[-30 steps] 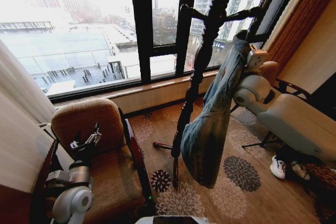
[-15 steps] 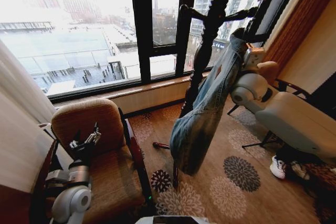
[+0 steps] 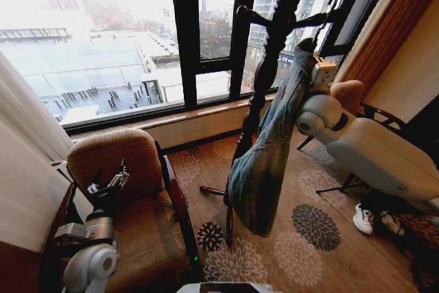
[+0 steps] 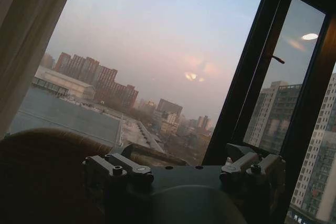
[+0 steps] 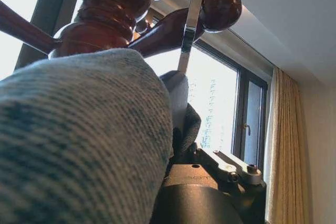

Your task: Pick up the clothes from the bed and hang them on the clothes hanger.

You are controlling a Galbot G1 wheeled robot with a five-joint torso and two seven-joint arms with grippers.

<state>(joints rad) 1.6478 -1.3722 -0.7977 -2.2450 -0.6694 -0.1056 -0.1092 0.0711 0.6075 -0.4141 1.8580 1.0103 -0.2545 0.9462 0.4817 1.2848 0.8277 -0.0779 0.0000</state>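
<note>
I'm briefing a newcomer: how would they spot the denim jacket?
Find the big window, then the dark wooden coat stand before it. The denim jacket dangles beside its post, raised by the right tool: the sole faded blue cloth there.

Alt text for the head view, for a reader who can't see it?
The right gripper holds a denim jacket up against a dark wooden coat stand by a large window. The left gripper waits low over a brown armchair.

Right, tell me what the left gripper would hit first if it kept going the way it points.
Probably the rounded back of the brown upholstered armchair: the left gripper points up across it toward the dark-framed window. Depth is unclear, so it might pass just over the back to the glass.
</note>
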